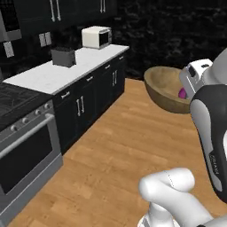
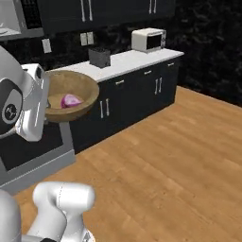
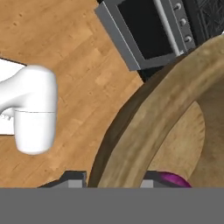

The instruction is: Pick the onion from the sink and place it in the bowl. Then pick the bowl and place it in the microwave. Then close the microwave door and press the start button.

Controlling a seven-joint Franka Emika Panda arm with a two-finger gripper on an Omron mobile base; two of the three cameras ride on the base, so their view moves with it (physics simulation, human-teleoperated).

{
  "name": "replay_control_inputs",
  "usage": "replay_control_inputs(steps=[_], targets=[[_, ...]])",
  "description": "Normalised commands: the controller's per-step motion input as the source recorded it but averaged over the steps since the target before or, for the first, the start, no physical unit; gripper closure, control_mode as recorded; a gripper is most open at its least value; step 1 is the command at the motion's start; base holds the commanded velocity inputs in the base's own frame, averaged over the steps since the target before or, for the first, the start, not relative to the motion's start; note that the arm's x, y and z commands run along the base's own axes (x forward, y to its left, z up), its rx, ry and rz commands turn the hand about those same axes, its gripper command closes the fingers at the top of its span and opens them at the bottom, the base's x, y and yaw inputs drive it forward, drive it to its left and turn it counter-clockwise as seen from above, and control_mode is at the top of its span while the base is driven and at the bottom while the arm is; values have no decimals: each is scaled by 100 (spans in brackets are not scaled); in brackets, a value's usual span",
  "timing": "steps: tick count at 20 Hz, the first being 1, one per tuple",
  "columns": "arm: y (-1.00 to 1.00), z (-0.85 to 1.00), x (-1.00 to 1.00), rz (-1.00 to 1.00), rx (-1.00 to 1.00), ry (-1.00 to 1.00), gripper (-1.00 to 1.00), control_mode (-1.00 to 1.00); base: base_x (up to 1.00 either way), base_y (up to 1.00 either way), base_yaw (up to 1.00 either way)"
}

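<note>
The wooden floor [image 2: 170,156] lies open and wide to the robot's right. Along the left run the oven [image 1: 24,155], the dark cabinets [image 1: 95,91] and the worktop [image 1: 62,71], where a toaster [image 1: 63,56] and small white microwave [image 1: 96,37] stand well apart.

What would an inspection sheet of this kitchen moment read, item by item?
Surface: white countertop on dark cabinets; wooden floor.
Job's things: wide tan-brown wooden bowl held in the air, small purple onion inside it.
Clutter: dark toaster, small white microwave on the countertop.
Grippers: gripper closed across the bowl's rim.
Cables: nothing seen.
Surroundings: grey oven with knobs, dark wall cabinets.
</note>
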Motion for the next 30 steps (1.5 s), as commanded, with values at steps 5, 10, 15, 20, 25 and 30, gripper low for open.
replay_control_inputs(steps=[5, 10, 15, 20, 25, 30], targets=[[0, 0, 0, 0, 0, 0, 100, 100, 8, 0, 100], [0, 0, 0, 0, 0, 0, 100, 100, 36, -14, 93], [0, 0, 0, 0, 0, 0, 100, 100, 75, -60, 69], [0, 0, 0, 0, 0, 0, 100, 100, 69, -97, 52], [0, 0, 0, 0, 0, 0, 100, 100, 80, -98, 49], [0, 0, 0, 0, 0, 0, 100, 100, 93, -85, 54]])
